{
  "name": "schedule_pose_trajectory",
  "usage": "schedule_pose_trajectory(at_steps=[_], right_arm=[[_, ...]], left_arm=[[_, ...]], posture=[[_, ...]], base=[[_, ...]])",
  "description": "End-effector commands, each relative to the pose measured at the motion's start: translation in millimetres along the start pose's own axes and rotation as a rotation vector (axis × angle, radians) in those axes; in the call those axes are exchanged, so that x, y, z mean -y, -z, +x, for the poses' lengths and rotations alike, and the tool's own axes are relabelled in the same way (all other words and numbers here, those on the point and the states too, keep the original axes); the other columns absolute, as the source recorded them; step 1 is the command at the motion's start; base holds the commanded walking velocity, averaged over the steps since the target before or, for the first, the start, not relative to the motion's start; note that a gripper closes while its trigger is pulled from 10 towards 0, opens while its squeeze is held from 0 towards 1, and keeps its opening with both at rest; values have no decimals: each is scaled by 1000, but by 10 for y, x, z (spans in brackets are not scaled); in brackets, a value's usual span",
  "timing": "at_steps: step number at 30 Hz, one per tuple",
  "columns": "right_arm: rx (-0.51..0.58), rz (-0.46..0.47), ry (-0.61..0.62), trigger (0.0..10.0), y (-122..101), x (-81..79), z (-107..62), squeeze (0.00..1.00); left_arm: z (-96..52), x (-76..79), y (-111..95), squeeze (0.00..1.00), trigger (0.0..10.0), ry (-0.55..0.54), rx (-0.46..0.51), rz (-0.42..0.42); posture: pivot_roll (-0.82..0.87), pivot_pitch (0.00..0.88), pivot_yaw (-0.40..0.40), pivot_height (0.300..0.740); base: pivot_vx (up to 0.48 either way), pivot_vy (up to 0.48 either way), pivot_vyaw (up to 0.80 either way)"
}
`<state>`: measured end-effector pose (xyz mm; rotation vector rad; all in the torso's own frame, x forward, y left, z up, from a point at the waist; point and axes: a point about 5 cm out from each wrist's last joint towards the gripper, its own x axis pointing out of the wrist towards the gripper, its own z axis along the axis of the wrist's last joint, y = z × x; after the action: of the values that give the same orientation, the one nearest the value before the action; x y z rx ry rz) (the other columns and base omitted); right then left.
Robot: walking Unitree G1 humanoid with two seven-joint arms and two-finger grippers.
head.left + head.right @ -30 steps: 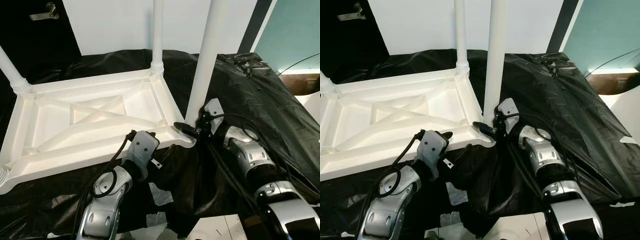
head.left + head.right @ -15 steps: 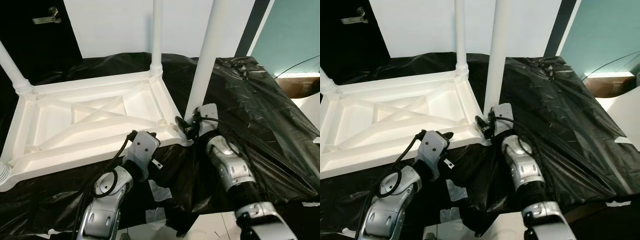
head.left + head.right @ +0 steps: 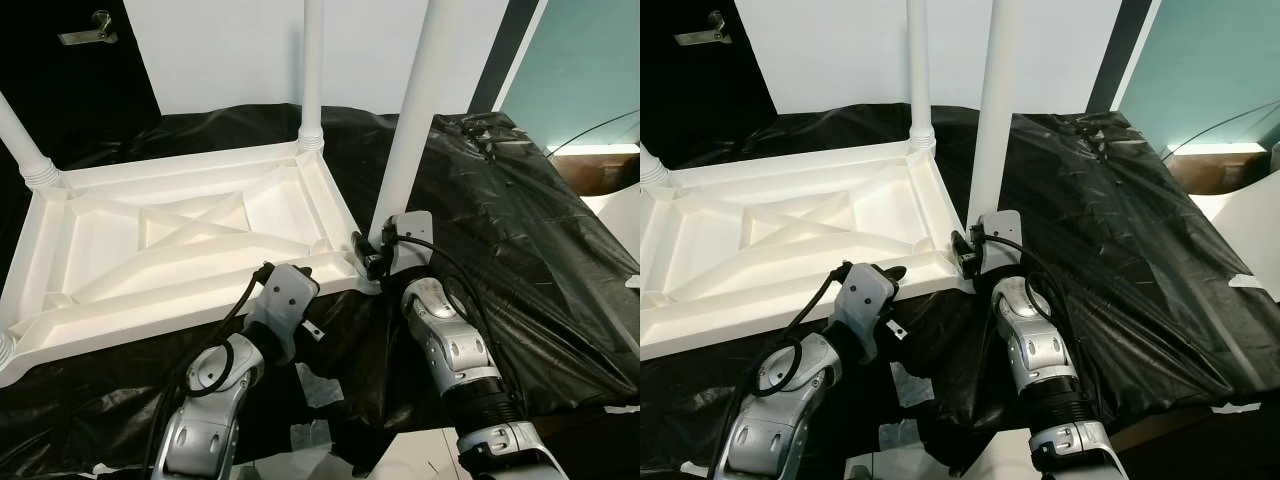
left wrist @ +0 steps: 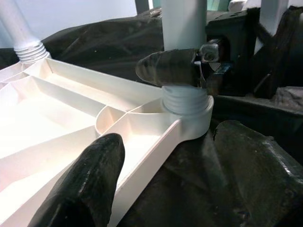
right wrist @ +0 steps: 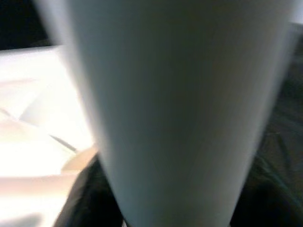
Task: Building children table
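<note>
Since a second ago the right arm has drawn in closer under the robot, its forearm now running steeply up to the near table leg (image 3: 415, 120); the head view has shifted only a little, and the table top and left arm lie as they did.

Black plastic sheeting (image 3: 520, 240), glossy and wrinkled, covers the work surface. On it lies the white plastic table top (image 3: 150, 250), upside down — a rectangle with a raised rim and moulded ribs crossing its underside. Three smooth round white legs stand up from its corners in the head views: the near table leg at the right front corner, a far leg (image 3: 314, 70) at the right rear, and a third leg (image 3: 25, 145) at the left rear, each ending in a ribbed, threaded collar at its socket. A fourth ribbed collar shows at the left front corner.

The right gripper (image 3: 368, 256) is clamped around the near table leg just above its collar; in the left wrist view one black finger wraps the post.

The left gripper (image 4: 161, 179) sits at the front rim of the table top, its two matte black fingers spread wide, one over the rim and one on the sheeting, clasping nothing.

Scraps of white paper (image 3: 318, 385) lie on the sheeting's near edge.
</note>
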<state>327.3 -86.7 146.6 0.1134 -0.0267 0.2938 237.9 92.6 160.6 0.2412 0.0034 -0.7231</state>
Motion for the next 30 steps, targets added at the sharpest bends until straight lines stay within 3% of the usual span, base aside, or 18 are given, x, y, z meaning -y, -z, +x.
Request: schedule_pose_trajectory(at_steps=[1,5,12,14,15,17,24,30], right_arm=[[-28,28,11,10000,57,59,-33,1000],[-7,11,-23,10000,-30,129,-57,1000],[4,-29,-233,10000,-94,257,-93,1000],[4,-29,-233,10000,-94,257,-93,1000],[3,-34,-292,10000,-113,292,-85,0],[1,-36,-313,10000,-121,310,-81,0],[-40,-169,-567,10000,-147,358,-13,0],[-75,-190,-675,10000,-106,320,12,0]], left_arm=[[-10,-52,-22,0,10000,-88,-4,10],[-17,-40,-32,0,10000,-87,0,6],[9,-42,-22,0,10000,-95,3,1],[9,-42,-22,0,10000,-95,3,1],[18,-45,-37,0,10000,-98,9,1],[19,-44,-49,0,10000,-99,13,-1],[29,-28,-31,0,10000,-83,8,-6],[37,-63,-50,0,10000,-91,12,-3]], posture=[[175,68,-26,740],[170,73,-35,740],[168,69,-40,740],[168,69,-40,740],[160,65,-45,740],[160,65,-45,740],[145,55,-30,740],[147,54,-22,740]], base=[[0,0,0],[0,0,0],[0,0,0],[0,0,0],[0,0,0],[0,0,0],[0,0,0],[0,0,0]])
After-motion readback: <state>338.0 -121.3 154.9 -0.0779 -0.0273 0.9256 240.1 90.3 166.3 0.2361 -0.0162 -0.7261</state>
